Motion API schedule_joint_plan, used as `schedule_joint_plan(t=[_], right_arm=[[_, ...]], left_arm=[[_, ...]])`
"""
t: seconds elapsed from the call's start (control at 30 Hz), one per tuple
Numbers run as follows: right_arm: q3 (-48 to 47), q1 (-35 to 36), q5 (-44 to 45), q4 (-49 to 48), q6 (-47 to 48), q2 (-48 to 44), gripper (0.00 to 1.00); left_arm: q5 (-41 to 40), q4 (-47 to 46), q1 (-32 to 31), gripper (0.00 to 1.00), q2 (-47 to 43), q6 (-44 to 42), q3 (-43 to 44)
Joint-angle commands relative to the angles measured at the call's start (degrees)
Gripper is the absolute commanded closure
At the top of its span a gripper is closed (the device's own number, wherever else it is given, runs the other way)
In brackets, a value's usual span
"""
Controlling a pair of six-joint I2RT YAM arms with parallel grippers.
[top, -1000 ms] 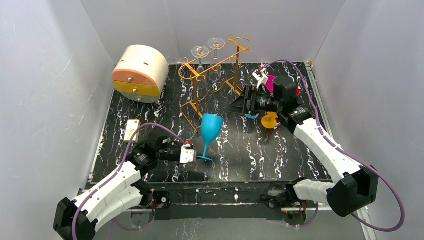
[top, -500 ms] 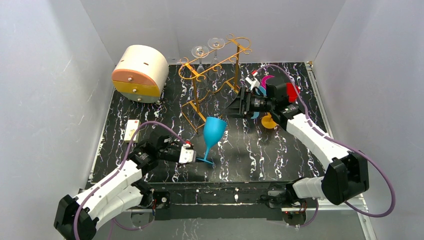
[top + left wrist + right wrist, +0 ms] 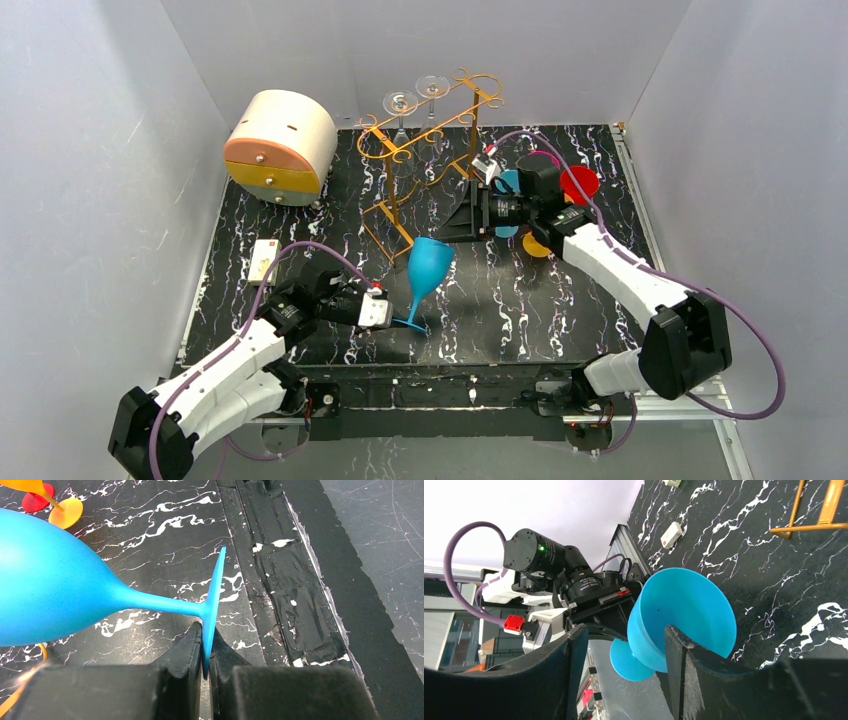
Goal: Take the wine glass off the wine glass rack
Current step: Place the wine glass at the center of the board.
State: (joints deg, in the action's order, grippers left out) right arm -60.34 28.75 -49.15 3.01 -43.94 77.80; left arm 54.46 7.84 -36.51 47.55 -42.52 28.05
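No words, numbers or brand marks can be read anywhere; the small white box's (image 3: 264,259) markings are too tiny.

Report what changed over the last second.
The right hand, open, swung left toward the gold rack and the blue glass, uncovering a red disc behind it. The blue glass shifted slightly. Unchanged: the left hand shut on the blue glass's foot, and two clear glasses hanging on the rack.
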Motion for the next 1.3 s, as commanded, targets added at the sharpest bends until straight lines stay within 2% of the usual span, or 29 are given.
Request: schedule_joint_plan(t=[0.0, 0.23, 0.33, 0.4, 0.53, 0.73, 1.07, 1.27], right_arm=[[-3.42, 2.55, -1.63, -2.54, 0.89, 2.65, 0.36], [-5.40, 4.97, -3.20, -1.23, 2.11, 5.75, 0.42], [-5.68, 5.04, -3.52, 0.44, 3.05, 5.51, 0.51], [-5.84, 5.08, -2.47, 1.55, 3.74, 4.35, 0.53], [-4.72, 5.13, -2.33, 0.61, 4.04, 2.18, 0.53], [-5.17, 5.19, -3.72, 0.51, 3.32, 2.32, 0.48], [-6.06, 5.94, -5.91, -0.11, 2.62, 3.37, 0.46], [-8.78, 6.55, -8.49, 4.76, 5.59, 4.58, 0.43]], left_arm=[[2.04, 0.79, 0.25, 1.00, 0.09, -1.23, 0.78], [1.01, 0.85, 0.21, 1.00, -1.04, -1.32, 0.97], [-0.13, 0.27, 0.21, 1.00, -1.74, -1.16, 0.68], [-0.87, 0.33, 0.26, 1.00, -1.76, -1.22, 0.64], [-4.15, 0.04, 0.22, 1.00, -2.46, -1.24, 0.46], [-3.78, -1.24, 0.21, 1.00, -2.05, 0.07, -0.02], [-4.45, -1.30, 0.21, 1.00, -2.53, 0.00, -0.37], [-5.46, -1.30, 0.25, 1.00, -2.62, -0.35, -0.33]])
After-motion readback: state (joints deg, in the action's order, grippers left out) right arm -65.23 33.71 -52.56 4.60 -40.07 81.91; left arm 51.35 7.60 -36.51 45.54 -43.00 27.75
